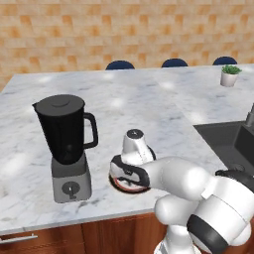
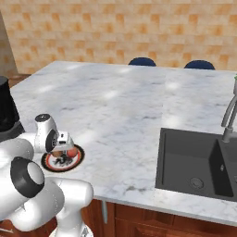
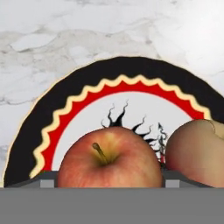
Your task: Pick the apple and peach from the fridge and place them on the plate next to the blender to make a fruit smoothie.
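The apple [image 3: 107,159], red with a short stem, rests on the plate [image 3: 118,65], which has a white centre, a red ring and a black rim. The paler peach [image 3: 197,153] lies right beside it on the same plate. My gripper [image 3: 109,183] hangs low over the plate [image 2: 77,159] and is open, with a finger on each side of the apple. The black-jugged blender [image 1: 67,144] stands just left of the plate [image 1: 130,189]. The fridge is out of view.
The plate sits near the front edge of a marble counter [image 1: 124,99]. A dark sink [image 2: 194,162] with a tap [image 2: 229,115] lies to the right. A small potted plant [image 1: 229,75] stands at the far right, and stool tops [image 1: 119,65] line the far edge.
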